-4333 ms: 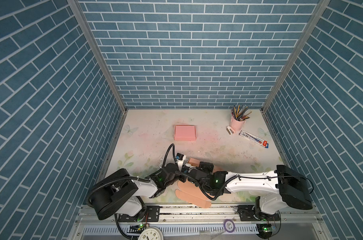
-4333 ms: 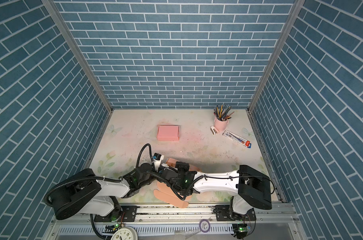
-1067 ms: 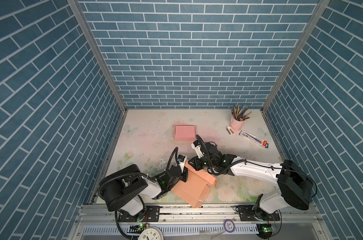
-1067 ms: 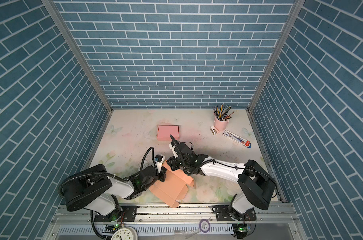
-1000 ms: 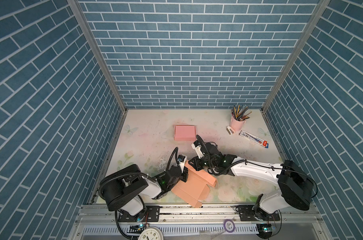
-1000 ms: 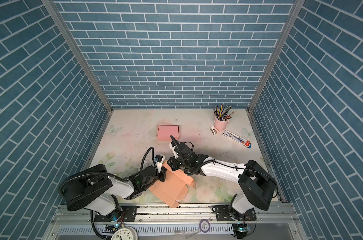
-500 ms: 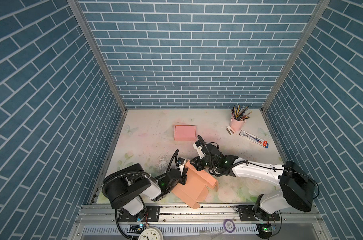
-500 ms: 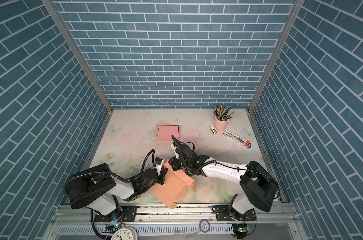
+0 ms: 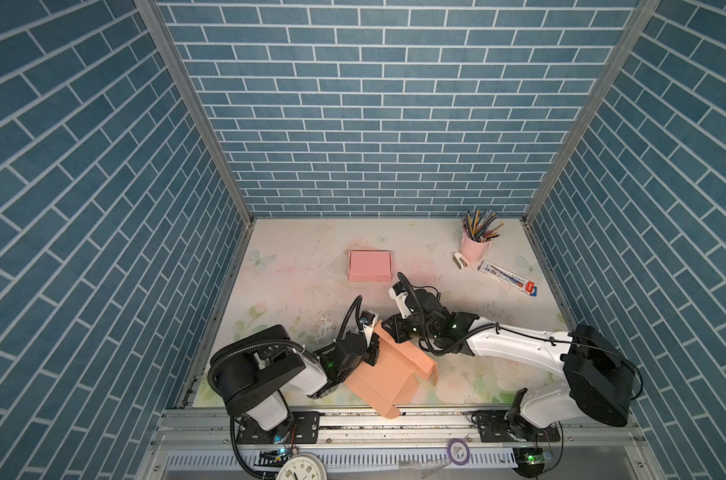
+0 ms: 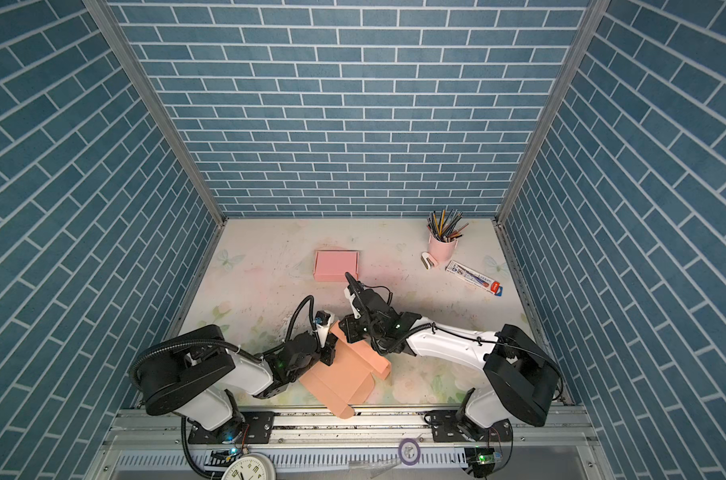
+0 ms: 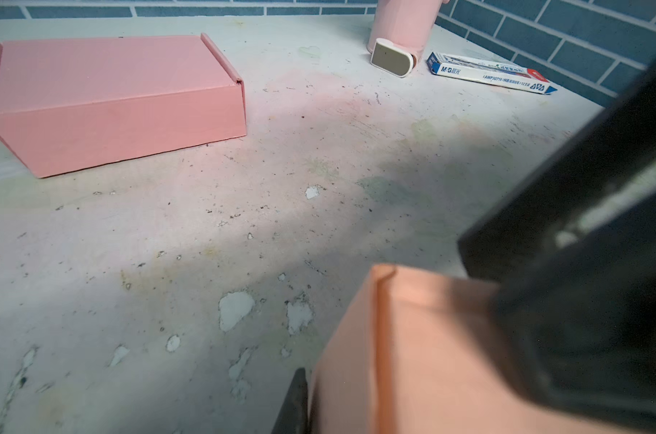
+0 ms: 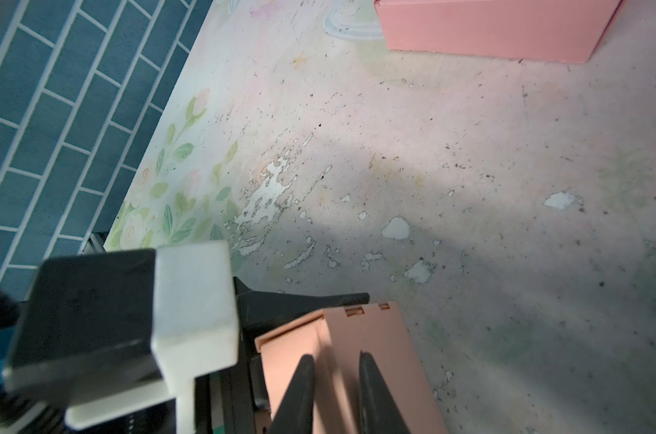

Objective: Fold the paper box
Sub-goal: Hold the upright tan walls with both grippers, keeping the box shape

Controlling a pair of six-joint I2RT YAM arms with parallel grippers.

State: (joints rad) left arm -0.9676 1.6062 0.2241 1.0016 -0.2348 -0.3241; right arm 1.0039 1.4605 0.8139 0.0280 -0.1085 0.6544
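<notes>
The paper box (image 9: 377,378) (image 10: 340,374) is a salmon-orange card sheet, partly folded, lying at the front middle of the table. Its near corner hangs over the front edge. My left gripper (image 9: 371,353) (image 10: 328,353) is shut on the box's left wall. The left wrist view shows one finger (image 11: 294,402) pressed against the panel (image 11: 412,357); the other finger is hidden behind it. My right gripper (image 9: 394,332) (image 10: 348,330) (image 12: 335,360) reaches in from the right. Its two fingers pinch the raised far wall (image 12: 371,330).
A closed pink box (image 9: 369,266) (image 11: 108,101) lies behind the arms. At the back right stand a pink cup of pencils (image 9: 475,245), a small white stapler (image 9: 461,261) and a long pen carton (image 9: 506,277). Blue brick walls enclose the table.
About four seconds ago both grippers were low over the flatter sheet; now its far wall stands up and the right gripper is farther back. Over the last second the box turned slightly.
</notes>
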